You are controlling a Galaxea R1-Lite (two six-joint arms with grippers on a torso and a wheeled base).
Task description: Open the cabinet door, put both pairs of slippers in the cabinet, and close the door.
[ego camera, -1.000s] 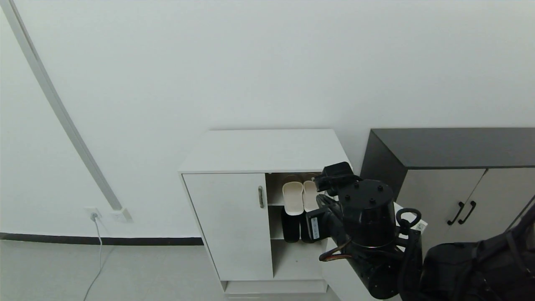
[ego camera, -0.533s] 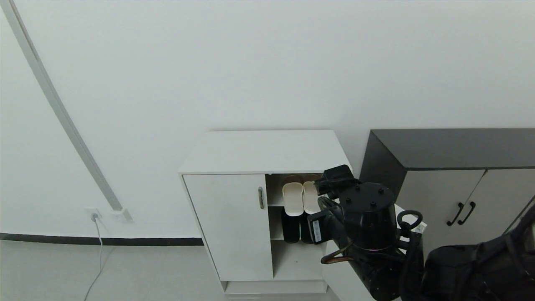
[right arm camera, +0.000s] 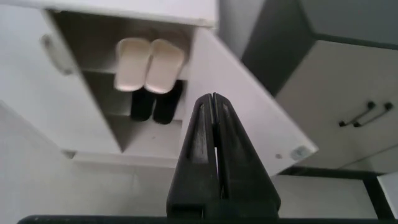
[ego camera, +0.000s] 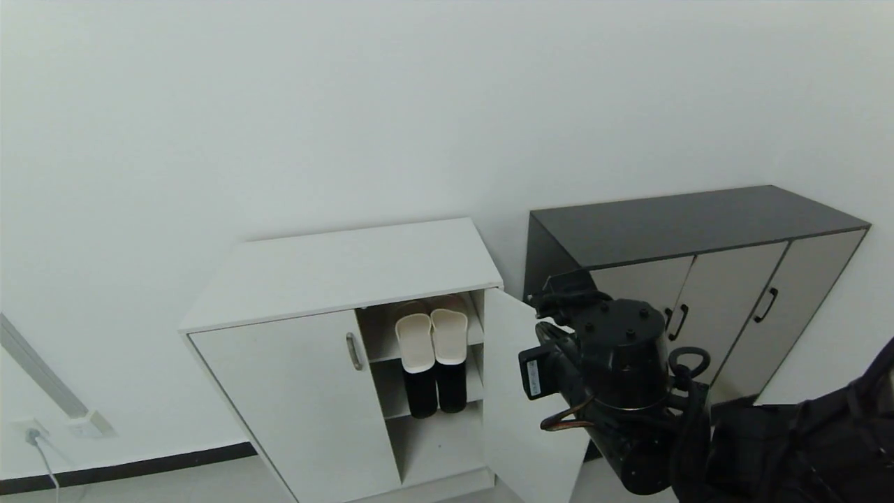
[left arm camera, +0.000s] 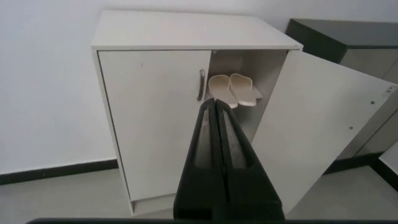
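The white cabinet (ego camera: 335, 269) stands against the wall with its left door (ego camera: 293, 398) closed and its right door (ego camera: 513, 398) swung open. Inside, a white pair of slippers (ego camera: 431, 339) leans on the upper shelf, and a black pair (ego camera: 436, 391) stands on the shelf below. My right arm is in front of the open door's outer edge. In the right wrist view my right gripper (right arm camera: 213, 98) is shut and empty, facing the open door, with the white slippers (right arm camera: 149, 62) and the black slippers (right arm camera: 155, 106) off to the left. My left gripper (left arm camera: 215, 102) is also shut and empty, in front of the cabinet opening near the white slippers (left arm camera: 235, 88).
A dark cabinet (ego camera: 684, 223) with grey doors stands right beside the white one, close behind the open door. A wall socket with a cable (ego camera: 31, 434) sits low at the far left. Bare floor lies in front of the cabinets.
The whole head view has shifted, so the cabinet now sits further left and more of the dark cabinet shows. The open right door now shows beside my right arm.
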